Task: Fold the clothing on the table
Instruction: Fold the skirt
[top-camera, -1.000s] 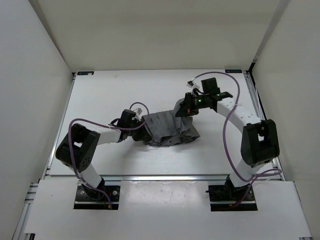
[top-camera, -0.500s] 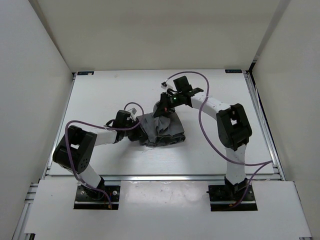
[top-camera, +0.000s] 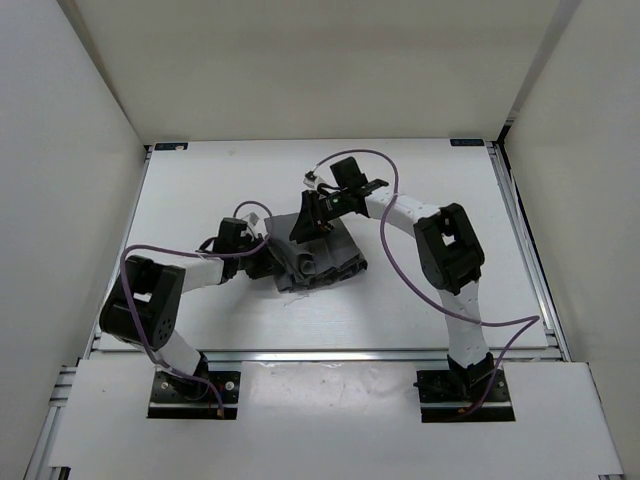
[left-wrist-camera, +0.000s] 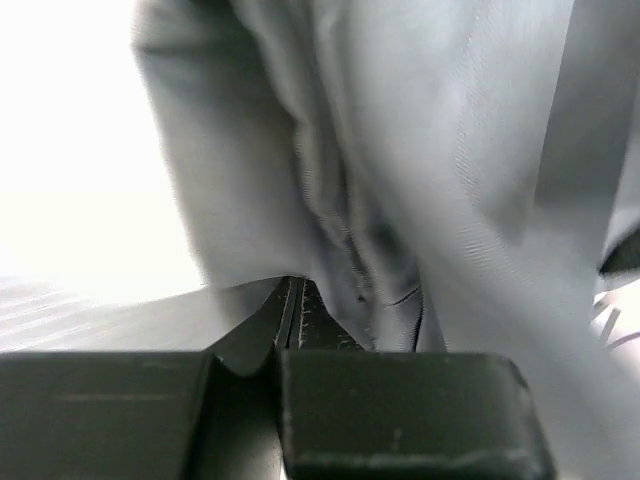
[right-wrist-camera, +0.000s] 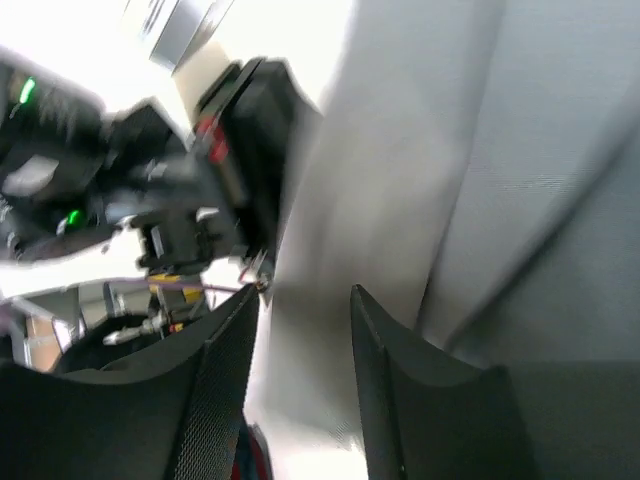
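While left gripper (left-wrist-camera: 295, 292) pinches clothing (top-camera: 325, 258) on table (top-camera: 200, 190), right gripper (right-wrist-camera: 303, 300) jaws apart at far edge.

White walls (top-camera: 300, 70); white front panel (top-camera: 330, 420).

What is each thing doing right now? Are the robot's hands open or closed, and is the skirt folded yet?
skirt: mostly folded over in layers with a curled flap, not neatly folded yet.
left gripper: jaws shut, pinching the skirt's left edge.
right gripper: jaws apart at the skirt's far side, not clamped on the fabric.
table: holds the skirt near its middle.
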